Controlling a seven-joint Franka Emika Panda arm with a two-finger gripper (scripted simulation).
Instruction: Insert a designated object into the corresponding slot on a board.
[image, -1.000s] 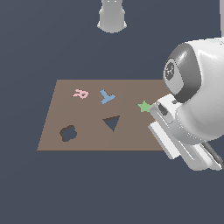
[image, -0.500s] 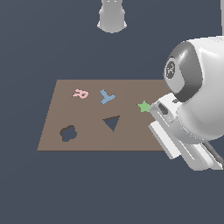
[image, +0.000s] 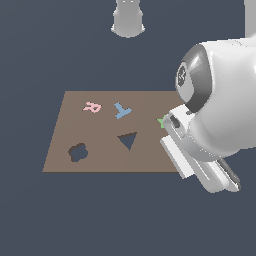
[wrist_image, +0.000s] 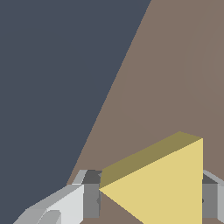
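Note:
In the wrist view a yellow triangle block (wrist_image: 166, 183) sits between my gripper (wrist_image: 151, 199) fingers, over the brown board (wrist_image: 175, 78) near its edge. One finger (wrist_image: 89, 197) touches its pointed corner and the other touches its flat side, so the gripper is shut on it. In the exterior view the arm's white body (image: 220, 115) hides the fingers and the block at the right edge of the board (image: 100, 162). The dark triangular slot (image: 128, 140) lies open mid-board, to the exterior view's left of the arm.
On the board are a dark cloud-shaped hole (image: 77, 152), a pink letter piece (image: 92, 106) and a blue letter-like piece (image: 122, 110). A green star (image: 161, 121) peeks out beside the arm. A pale grey base (image: 128, 17) stands beyond the board.
The arm has shifted slightly toward the exterior view's left, now covering most of the green star. The pieces on the board have not moved.

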